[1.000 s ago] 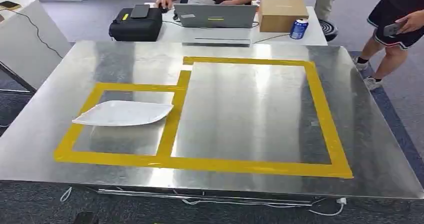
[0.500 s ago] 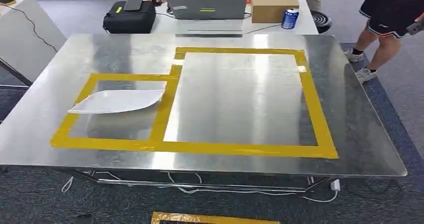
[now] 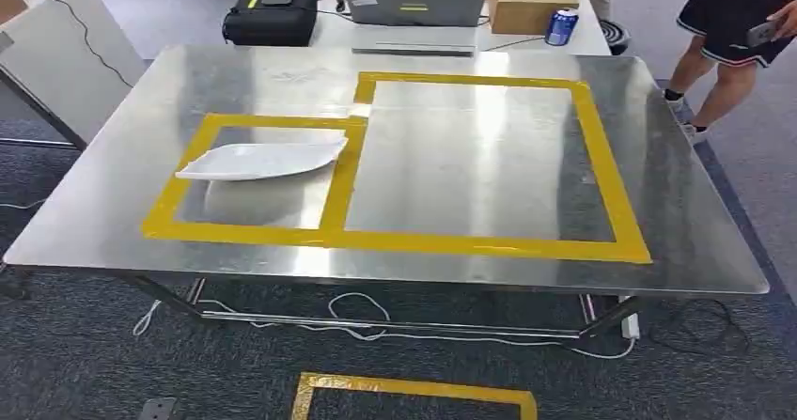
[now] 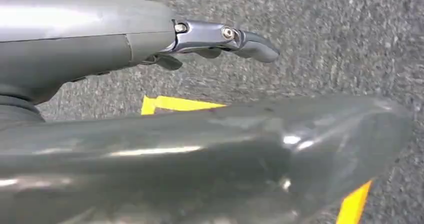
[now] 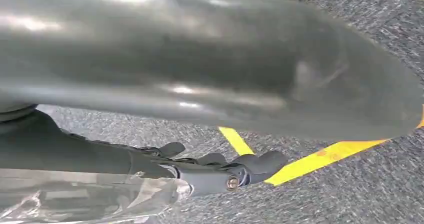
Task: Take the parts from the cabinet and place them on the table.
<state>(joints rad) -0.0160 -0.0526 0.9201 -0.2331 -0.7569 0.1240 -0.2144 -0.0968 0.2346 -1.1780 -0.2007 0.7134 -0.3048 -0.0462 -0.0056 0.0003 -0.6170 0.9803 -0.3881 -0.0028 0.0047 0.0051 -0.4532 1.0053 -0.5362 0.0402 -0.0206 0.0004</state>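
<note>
Both arms are hanging over the carpet — the left robot hand (image 4: 220, 38) holding nothing, fingers loosely apart, the right robot hand (image 5: 220, 171) likewise — while the white part (image 3: 263, 160) is lying on the worktop (image 3: 113, 204) well ahead, inside the taped box, presumably its drop zone.

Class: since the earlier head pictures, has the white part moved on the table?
No. The white part lies in the same corner of the small yellow tape frame as before; the whole picture shifted because the camera moved.
</note>
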